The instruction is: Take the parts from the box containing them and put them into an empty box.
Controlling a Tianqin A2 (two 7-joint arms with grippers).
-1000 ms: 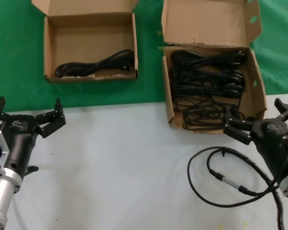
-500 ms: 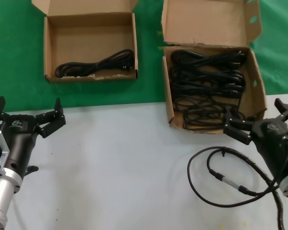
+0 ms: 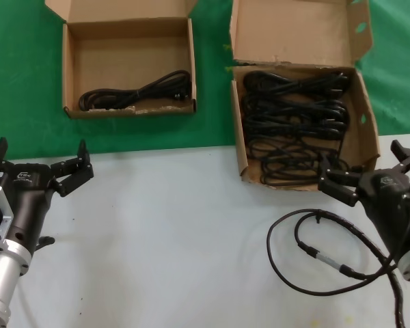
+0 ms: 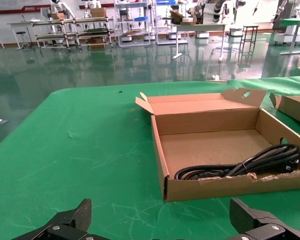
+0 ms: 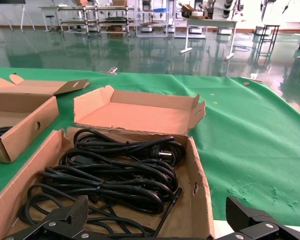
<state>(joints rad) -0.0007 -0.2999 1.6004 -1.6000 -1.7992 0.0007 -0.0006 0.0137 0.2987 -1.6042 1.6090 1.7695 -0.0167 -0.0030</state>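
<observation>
Cords [image 3: 294, 126] lie piled in the larger box [image 3: 367, 130] on the green cloth; one bundle [image 3: 137, 92] already sits in the smaller box [image 3: 67, 68]. Nothing has shifted over the last second, so no transfer is underway. Right gripper [image 3: 365, 171] hangs spread wide just before the larger box's front right corner, which it must clear. Left gripper [image 3: 37, 160] waits released, well short of the smaller box. A looped cable [image 3: 307, 260] lies by the right arm.

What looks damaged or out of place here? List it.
The smaller box has a ragged, torn front wall; the right gripper hovers open by the larger box. A thick looped cable lies loose on the table, outside either box. The smaller box holds one cord. The left gripper waits open.
</observation>
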